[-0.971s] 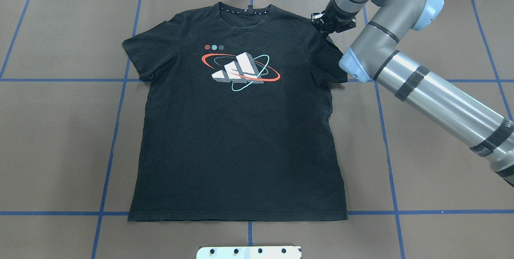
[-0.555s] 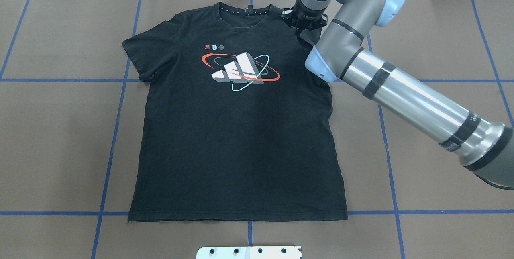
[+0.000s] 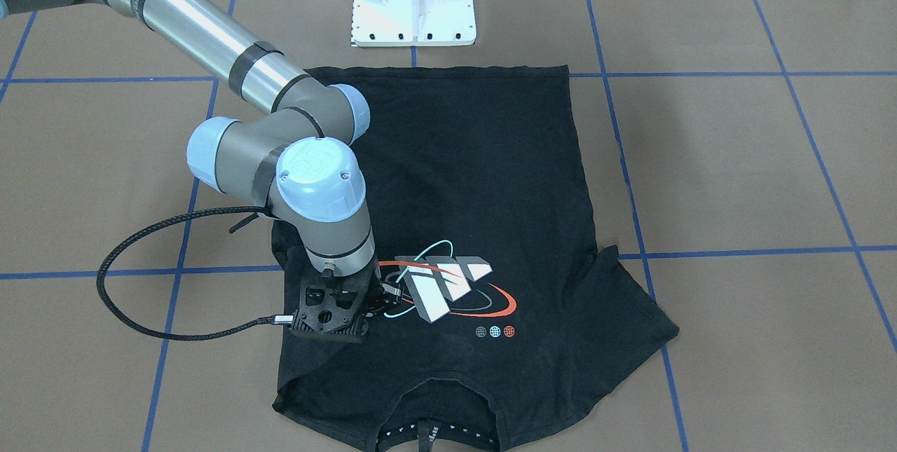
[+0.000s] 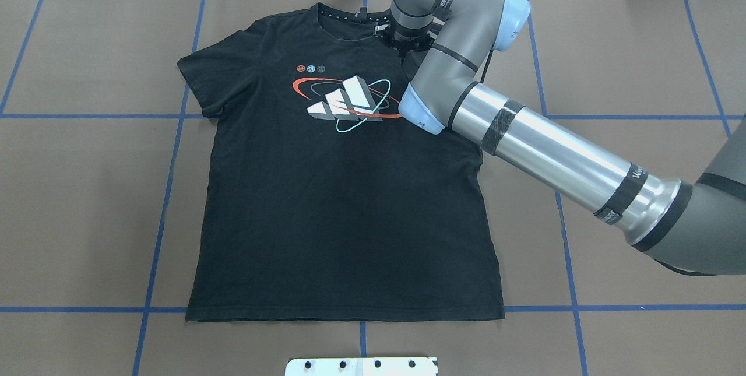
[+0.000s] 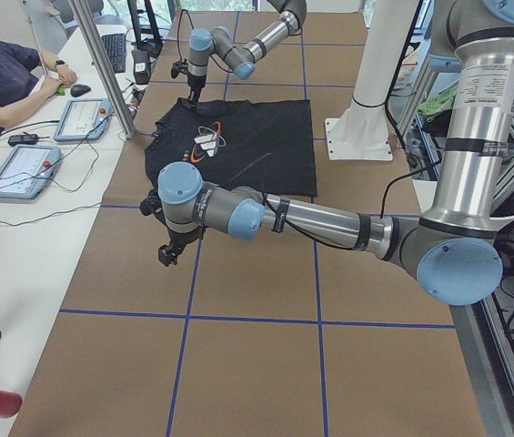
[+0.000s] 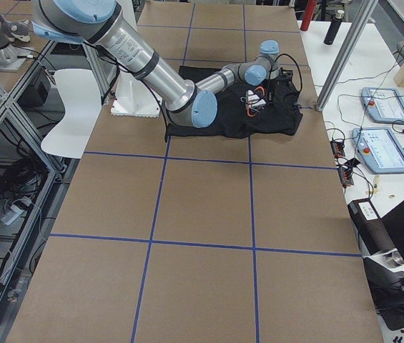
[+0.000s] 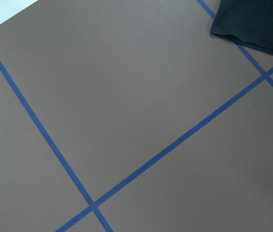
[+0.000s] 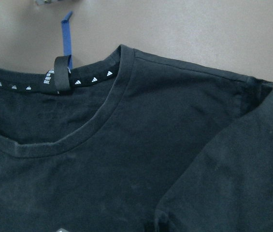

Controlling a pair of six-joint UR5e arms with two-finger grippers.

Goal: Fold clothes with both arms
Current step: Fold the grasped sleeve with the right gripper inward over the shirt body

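Overhead exterior view: the black T-shirt lies flat, chest up, in the middle of the table, with its collar at the far side from the robot. Its red, teal and white graphic is almost wholly uncovered. On the robot's right, the sleeve is turned inward over the chest, the fold starting at the shoulder seam, as the right wrist view shows. The other sleeve lies spread out on the paper.

The right arm reaches across the shirt's right shoulder, and the right gripper sits low over the cloth just beside the graphic. Its black fingers merge with the black fabric, but they pinch the sleeve.

The left arm stretches over bare brown table, well apart from the shirt. The left gripper points downward; the side view does not settle whether its claw is spread or closed. Blue tape lines grid the table.
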